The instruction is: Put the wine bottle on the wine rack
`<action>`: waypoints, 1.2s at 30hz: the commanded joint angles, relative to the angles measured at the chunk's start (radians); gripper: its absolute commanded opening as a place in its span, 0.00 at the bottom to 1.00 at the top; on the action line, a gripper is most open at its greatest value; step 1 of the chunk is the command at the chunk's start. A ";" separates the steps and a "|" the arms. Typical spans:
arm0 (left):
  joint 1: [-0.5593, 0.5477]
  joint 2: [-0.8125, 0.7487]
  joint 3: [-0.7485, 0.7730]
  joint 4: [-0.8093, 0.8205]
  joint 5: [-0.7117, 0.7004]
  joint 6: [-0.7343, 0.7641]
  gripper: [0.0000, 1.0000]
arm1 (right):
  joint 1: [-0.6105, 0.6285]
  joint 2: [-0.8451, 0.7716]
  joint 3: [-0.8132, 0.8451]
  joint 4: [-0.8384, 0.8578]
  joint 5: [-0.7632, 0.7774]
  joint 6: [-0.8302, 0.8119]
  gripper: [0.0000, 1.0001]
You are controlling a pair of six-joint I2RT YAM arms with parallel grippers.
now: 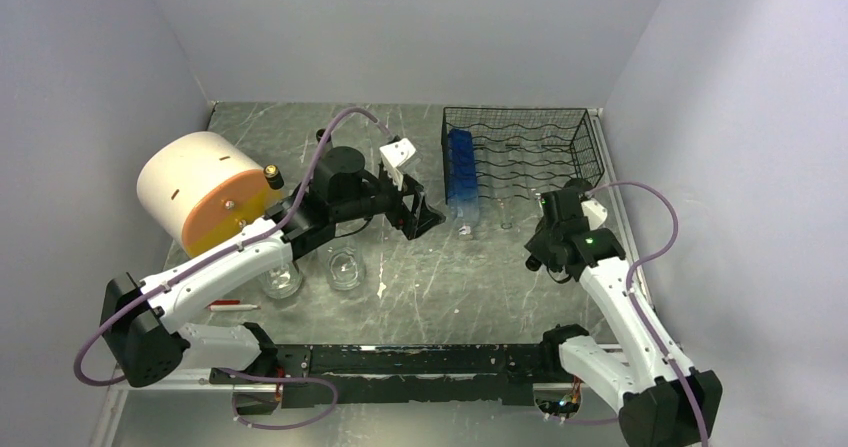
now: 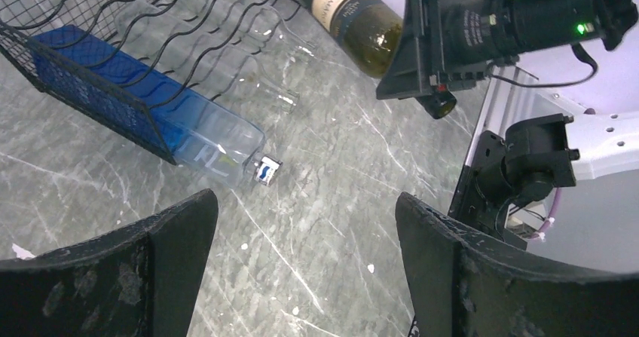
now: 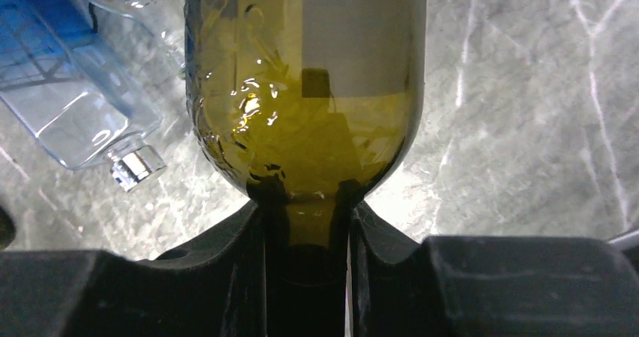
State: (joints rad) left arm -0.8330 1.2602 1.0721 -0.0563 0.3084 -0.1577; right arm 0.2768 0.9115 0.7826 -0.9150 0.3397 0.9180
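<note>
The wine bottle (image 3: 305,88) is dark green glass with a pale label. My right gripper (image 3: 305,231) is shut on its neck. In the left wrist view the wine bottle (image 2: 354,20) points from the right gripper (image 2: 444,50) toward the front of the black wire wine rack (image 2: 188,43); its base is cut off by the frame edge. The wine rack (image 1: 525,152) stands at the back right, with the right gripper (image 1: 551,209) just in front of it. My left gripper (image 1: 420,212) is open and empty over the table, left of the rack; it also shows in the left wrist view (image 2: 305,201).
A clear plastic bottle with blue contents (image 1: 461,172) lies in the rack's left slot, its cap sticking out the front (image 2: 265,170). A large cream and orange cylinder (image 1: 205,192) sits at the left. Two clear glass cups (image 1: 345,267) (image 1: 283,279) stand near the left arm.
</note>
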 commanded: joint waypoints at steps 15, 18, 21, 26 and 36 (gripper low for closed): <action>0.000 -0.075 -0.025 0.019 0.098 -0.006 0.91 | -0.268 0.092 0.079 0.248 -0.296 -0.511 0.00; 0.001 -0.101 -0.036 0.015 0.094 -0.009 0.91 | -0.286 0.089 0.080 0.271 -0.276 -0.555 0.00; 0.001 -0.120 -0.041 0.004 0.099 -0.006 0.91 | -0.302 0.096 0.078 0.328 -0.337 -0.614 0.00; 0.000 -0.154 -0.049 -0.012 0.102 -0.007 0.91 | -0.303 0.145 0.128 0.336 -0.274 -0.729 0.00; -0.003 -0.201 -0.051 -0.027 0.109 0.008 0.93 | -0.306 0.199 0.100 0.482 -0.120 -0.977 0.00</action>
State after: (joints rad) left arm -0.8330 1.0847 1.0309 -0.0818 0.4038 -0.1543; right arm -0.0250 1.1370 0.8318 -0.7322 0.1398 0.0711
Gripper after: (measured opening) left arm 0.921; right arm 0.361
